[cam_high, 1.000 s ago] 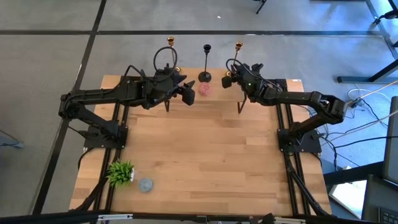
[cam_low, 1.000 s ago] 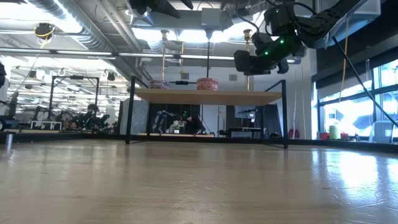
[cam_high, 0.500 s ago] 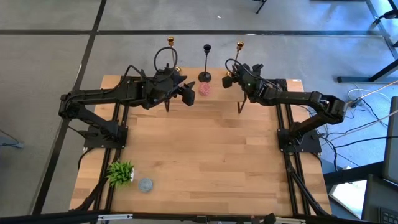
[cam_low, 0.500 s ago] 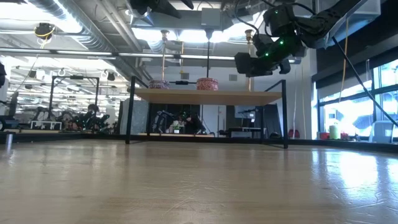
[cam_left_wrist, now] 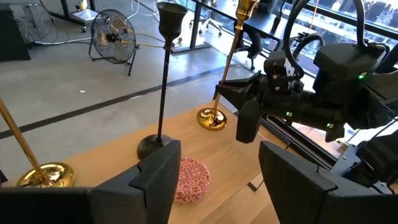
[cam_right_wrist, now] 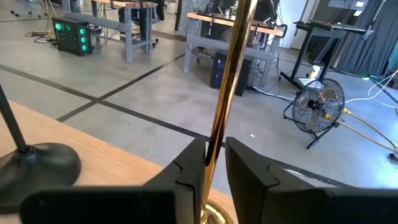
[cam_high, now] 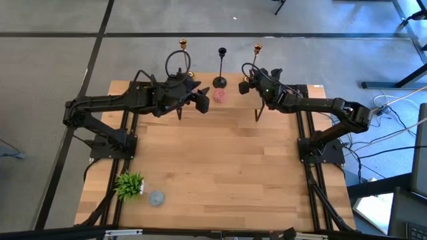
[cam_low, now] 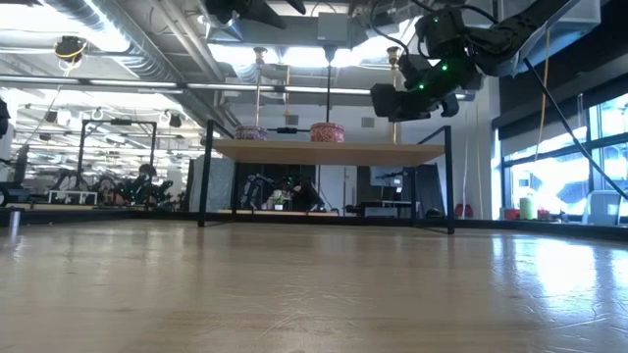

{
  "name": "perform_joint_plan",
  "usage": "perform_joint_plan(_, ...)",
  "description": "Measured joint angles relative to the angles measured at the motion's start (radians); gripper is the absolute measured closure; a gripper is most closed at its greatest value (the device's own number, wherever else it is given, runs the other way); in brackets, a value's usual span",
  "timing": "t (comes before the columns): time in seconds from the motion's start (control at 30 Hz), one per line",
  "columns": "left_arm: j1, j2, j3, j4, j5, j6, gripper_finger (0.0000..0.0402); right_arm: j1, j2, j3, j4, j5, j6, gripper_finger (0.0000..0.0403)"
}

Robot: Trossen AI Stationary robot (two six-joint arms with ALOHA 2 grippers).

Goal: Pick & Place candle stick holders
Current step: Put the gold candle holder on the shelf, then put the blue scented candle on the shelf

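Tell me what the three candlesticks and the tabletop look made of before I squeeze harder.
Right gold candlestick, between the right gripper fingers: looks like polished brass-toned metal, with bright glints along the stem. Left gold candlestick: same shiny finish on the base. Black candlestick: likely metal, matte dark coat, no glints. Tabletop: wood, light planks with visible joints and grain.

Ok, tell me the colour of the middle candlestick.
Black; the middle candlestick shows best in the left wrist view.
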Motion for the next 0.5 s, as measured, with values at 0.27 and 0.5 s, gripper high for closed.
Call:
perform_joint_plan(0.27, 0.0, 0.002, 0.0, 0.0, -0.002, -0.008, 0.0187, -0.016, 0.0, 0.0, 0.022, -0.031, -0.001, 0.0337)
perform_joint_plan(0.5, 0.0, 0.002, 0.0, 0.0, -0.007, -0.008, 0.0187, -0.016, 0.0, 0.0, 0.021, -0.032, -0.004, 0.0337)
